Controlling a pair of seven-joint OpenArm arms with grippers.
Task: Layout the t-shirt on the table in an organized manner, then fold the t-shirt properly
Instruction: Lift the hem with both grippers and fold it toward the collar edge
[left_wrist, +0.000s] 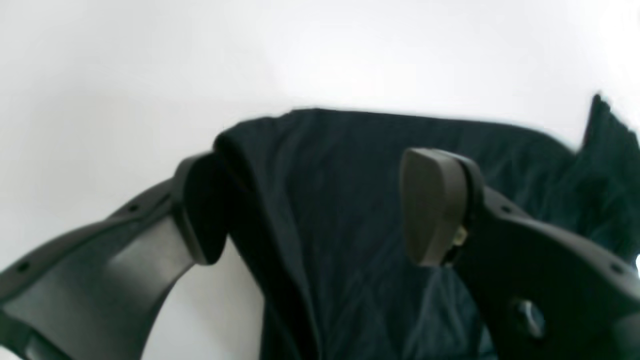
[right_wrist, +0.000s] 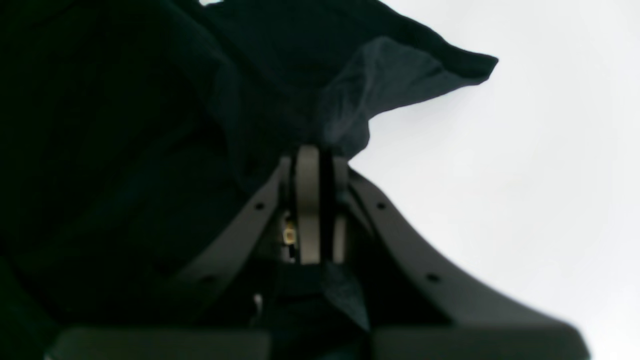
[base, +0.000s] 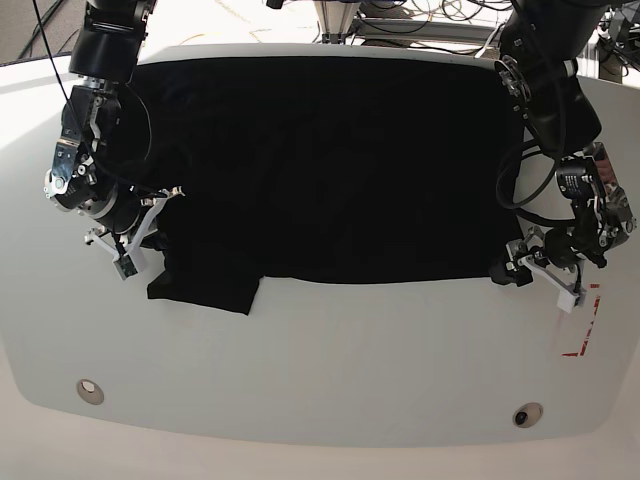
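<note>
Right gripper (right_wrist: 315, 165) pinches the t-shirt (base: 320, 170); left gripper (left_wrist: 320, 210) gapes

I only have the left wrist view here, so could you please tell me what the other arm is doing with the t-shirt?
Observer: The right gripper is shut on the t-shirt, pinching a fold of the black cloth between its pads.
Operator: Thank you. And is my left gripper holding anything?
Observer: No. The left gripper stands open over the cloth; in the base view it sits at the shirt's near corner on that side.
Operator: How does the whole shirt lie?
Observer: It is spread wide across the far half of the table, with one sleeve jutting toward the near edge beside the right gripper.
</note>
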